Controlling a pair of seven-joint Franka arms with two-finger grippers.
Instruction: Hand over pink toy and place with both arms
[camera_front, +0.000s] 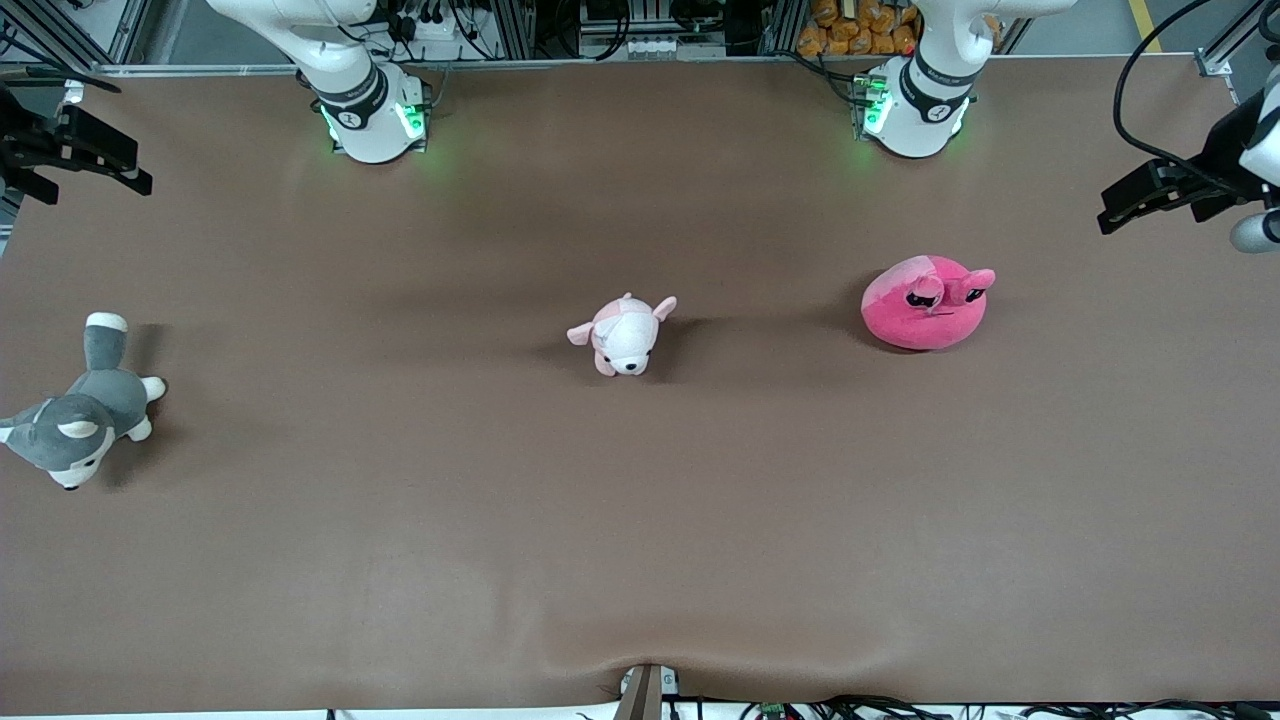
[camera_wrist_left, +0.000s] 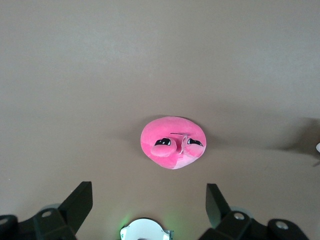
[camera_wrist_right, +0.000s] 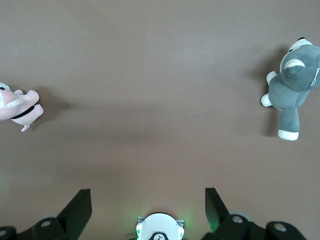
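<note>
Pink toy (camera_front: 925, 305) sits on the brown table (camera_front: 640, 520), toward the left arm's end, not far in front of the left arm's base (camera_front: 915, 110). It rests flat, dark half-shut eyes up, ears poking out. Nothing touches it.

Left claw (camera_front: 1150, 195) hangs up in the air over the table edge at its own arm's end, well apart from the pink toy. In the left wrist view the left claw (camera_wrist_left: 149, 200) has its fingers spread wide w/ nothing between them, and the pink toy (camera_wrist_left: 173, 142) lies on the table between and past the fingertips.

Right claw (camera_front: 95, 155) waits over the table edge at the right arm's end, fingers wide apart, empty; right wrist view shows the same (camera_wrist_right: 148, 200).

Pale puppy plush (camera_front: 625, 335) lies mid-table, between the two ends. Grey husky plush (camera_front: 80, 415) lies near the right arm's end, nearer the front camera than the puppy.
</note>
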